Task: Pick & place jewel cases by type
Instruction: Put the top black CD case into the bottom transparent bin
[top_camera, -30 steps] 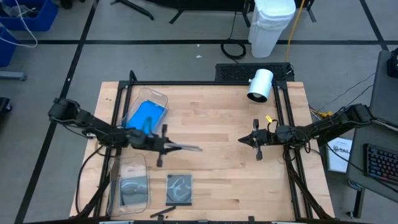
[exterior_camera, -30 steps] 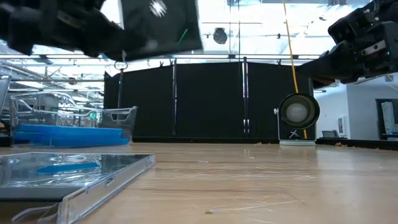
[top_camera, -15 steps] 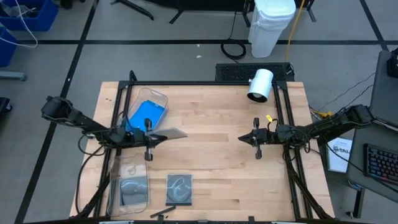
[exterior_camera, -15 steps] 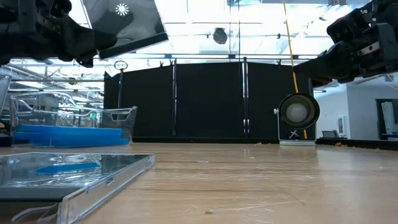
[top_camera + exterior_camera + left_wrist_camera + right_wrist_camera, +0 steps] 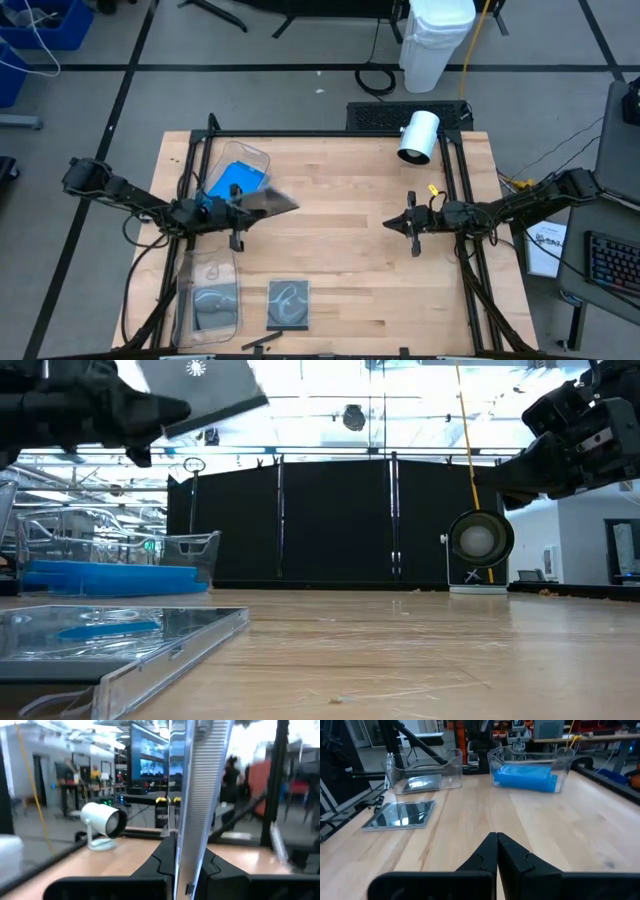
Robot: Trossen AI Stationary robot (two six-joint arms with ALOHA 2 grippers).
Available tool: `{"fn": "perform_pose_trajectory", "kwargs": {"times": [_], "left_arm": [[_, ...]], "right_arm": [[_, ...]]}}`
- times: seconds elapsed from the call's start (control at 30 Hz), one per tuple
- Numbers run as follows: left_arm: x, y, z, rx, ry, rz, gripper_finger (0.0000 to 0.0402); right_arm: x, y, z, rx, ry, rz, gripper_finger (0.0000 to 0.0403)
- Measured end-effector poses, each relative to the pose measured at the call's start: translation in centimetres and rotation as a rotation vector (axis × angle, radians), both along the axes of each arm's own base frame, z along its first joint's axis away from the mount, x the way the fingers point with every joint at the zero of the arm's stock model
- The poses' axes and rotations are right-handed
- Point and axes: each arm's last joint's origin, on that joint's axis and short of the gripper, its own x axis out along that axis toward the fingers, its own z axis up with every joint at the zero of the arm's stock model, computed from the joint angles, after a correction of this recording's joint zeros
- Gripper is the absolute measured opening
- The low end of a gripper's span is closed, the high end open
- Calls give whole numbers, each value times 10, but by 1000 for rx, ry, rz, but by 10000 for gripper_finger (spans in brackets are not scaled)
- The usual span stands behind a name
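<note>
My left gripper fingers clench a grey jewel case; I should lower it level into the clear bin; right gripper fingers clenched

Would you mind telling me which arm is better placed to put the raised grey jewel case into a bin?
Left. The left gripper is shut on the grey jewel case, lifted beside both clear bins. The right gripper is shut and empty, across the table.
</note>
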Motion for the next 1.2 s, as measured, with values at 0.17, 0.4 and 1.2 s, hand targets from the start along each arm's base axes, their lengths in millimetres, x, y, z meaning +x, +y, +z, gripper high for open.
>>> {"fn": "perform_pose_trajectory", "kwargs": {"times": [0.17, 0.4, 1.2], "left_arm": [[19, -19, 30, -31, 128, -235, 22], [36, -58, 118, 1, 727, -88, 22], [-6, -231, 181, -353, 1529, 51, 22]], "right_arm": [[-1, 0, -4, 32, 45, -5, 0], [-1, 0, -7, 48, 72, -9, 0], [-1, 2, -7, 61, 71, 43, 0]]}}
